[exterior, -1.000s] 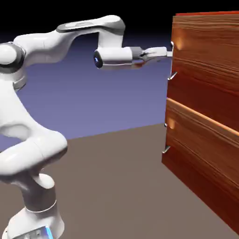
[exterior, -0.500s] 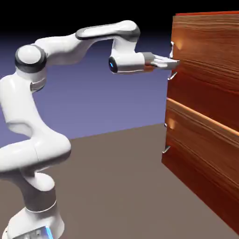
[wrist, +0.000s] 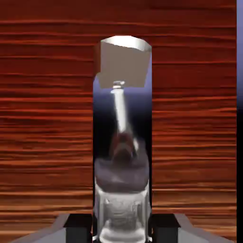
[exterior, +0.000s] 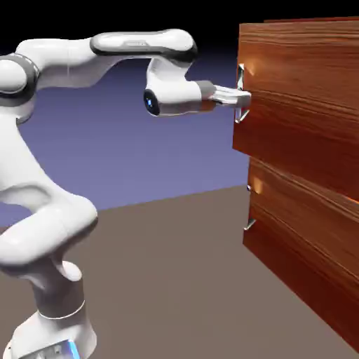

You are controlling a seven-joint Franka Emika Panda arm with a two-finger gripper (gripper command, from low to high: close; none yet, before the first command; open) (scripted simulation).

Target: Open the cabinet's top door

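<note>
The cabinet [exterior: 308, 210] of reddish-brown wood stands at the exterior view's right. Its top door [exterior: 301, 91] stands out from the lower panel, its edge shifted toward the arm. My gripper [exterior: 240, 96] reaches level from the left and is shut on the top door's silver bar handle [exterior: 242, 92]. In the hand view the glossy handle [wrist: 122, 137] fills the middle as a tall mirror-like bar between my grey fingertips [wrist: 78, 223], with the door's wood grain [wrist: 47, 118] behind it.
The lower door [exterior: 294, 231] sits flush below with its own small metal handle [exterior: 249, 224]. The brown table [exterior: 175, 280] stretches between the robot's base and the cabinet.
My gripper went from open to shut on the handle, then drew back to the left. The top door came out with it, away from the cabinet's face.
</note>
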